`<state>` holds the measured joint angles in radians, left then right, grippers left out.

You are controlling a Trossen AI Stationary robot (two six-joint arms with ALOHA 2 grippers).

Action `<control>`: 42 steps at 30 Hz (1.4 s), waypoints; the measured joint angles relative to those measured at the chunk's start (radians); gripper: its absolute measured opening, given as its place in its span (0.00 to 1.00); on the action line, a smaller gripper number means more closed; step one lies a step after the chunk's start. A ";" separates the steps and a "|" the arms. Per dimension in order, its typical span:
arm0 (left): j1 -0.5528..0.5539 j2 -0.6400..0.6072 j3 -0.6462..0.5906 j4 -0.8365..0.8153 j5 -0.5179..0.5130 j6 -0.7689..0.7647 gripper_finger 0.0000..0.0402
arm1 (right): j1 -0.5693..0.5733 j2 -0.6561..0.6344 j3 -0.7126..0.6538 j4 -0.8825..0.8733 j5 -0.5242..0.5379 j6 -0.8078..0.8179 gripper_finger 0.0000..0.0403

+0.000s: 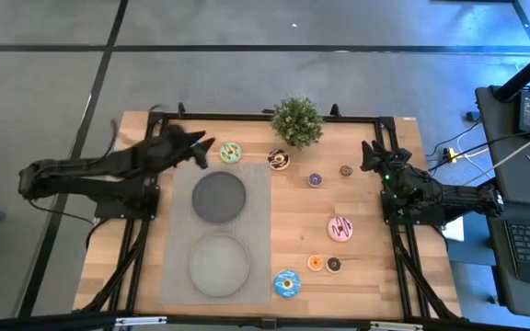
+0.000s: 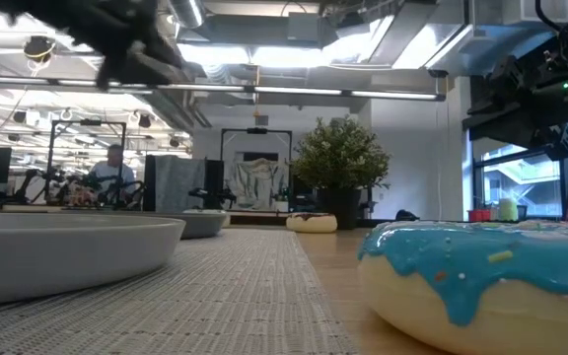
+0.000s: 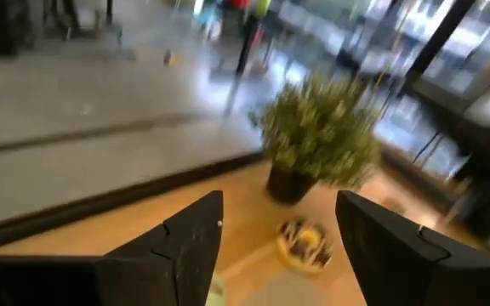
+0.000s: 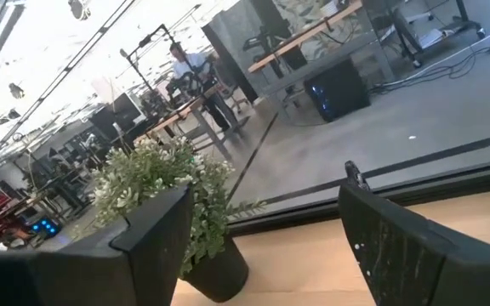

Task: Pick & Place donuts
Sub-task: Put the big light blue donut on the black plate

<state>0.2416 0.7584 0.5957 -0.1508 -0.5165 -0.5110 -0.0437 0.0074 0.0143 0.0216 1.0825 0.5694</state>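
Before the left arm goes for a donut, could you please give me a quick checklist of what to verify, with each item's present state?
1. Left pincer open, holding nothing: ok.
2. Green donut free beside it, on bare wood: ok.
3. Both grey plates bare: ok.
4. Right pincer parked at the right edge, clear of the plates: ok.
5. Potted plant clear of the green donut: ok.
6. Left pincer's height above the table: high, well clear.

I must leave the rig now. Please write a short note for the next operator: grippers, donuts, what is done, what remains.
Left gripper: open, empty, above the far-left table area near the green donut.
Right gripper: open, empty, at the far right side.
Other donuts: chocolate-white, purple, dark brown, pink-striped, orange, a second dark one, blue.
Done: nothing; both grey plates hold no donut.
Left: all donuts.
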 joint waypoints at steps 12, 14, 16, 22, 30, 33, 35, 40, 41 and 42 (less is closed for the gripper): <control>0.328 0.675 0.525 -0.513 0.322 0.095 0.56 | 0.000 0.000 0.000 -0.005 -0.001 0.003 0.73; 0.351 0.752 0.531 -0.515 0.337 0.098 0.56 | 0.000 0.000 0.000 -0.005 -0.003 0.002 0.73; 0.365 0.814 0.531 -0.534 0.338 0.110 0.56 | 0.000 0.000 0.000 -0.005 -0.003 0.002 0.73; 0.384 0.959 0.531 -0.573 0.428 0.107 0.56 | 0.000 0.000 0.000 -0.005 -0.003 0.000 0.73; 0.382 1.031 0.531 -0.548 0.414 0.086 0.56 | 0.000 0.000 0.000 -0.005 -0.002 -0.029 0.73; 0.382 1.040 0.531 -0.541 0.407 0.076 0.56 | 0.000 0.000 0.000 -0.005 -0.002 -0.029 0.73; 0.382 1.048 0.531 -0.540 0.408 0.076 0.56 | 0.000 0.000 0.000 -0.005 -0.002 -0.029 0.73; 0.382 1.074 0.531 -0.530 0.413 0.061 0.55 | 0.000 0.000 0.000 -0.005 -0.002 -0.029 0.73; 0.382 1.076 0.531 -0.528 0.414 0.061 0.55 | 0.000 0.000 0.000 -0.005 -0.002 -0.030 0.73; 0.382 1.077 0.531 -0.528 0.415 0.061 0.54 | 0.000 0.000 0.000 -0.005 -0.002 -0.031 0.73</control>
<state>0.6235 1.8355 1.1271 -0.6785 -0.1017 -0.4503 -0.0433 0.0074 0.0143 0.0162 1.0802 0.5388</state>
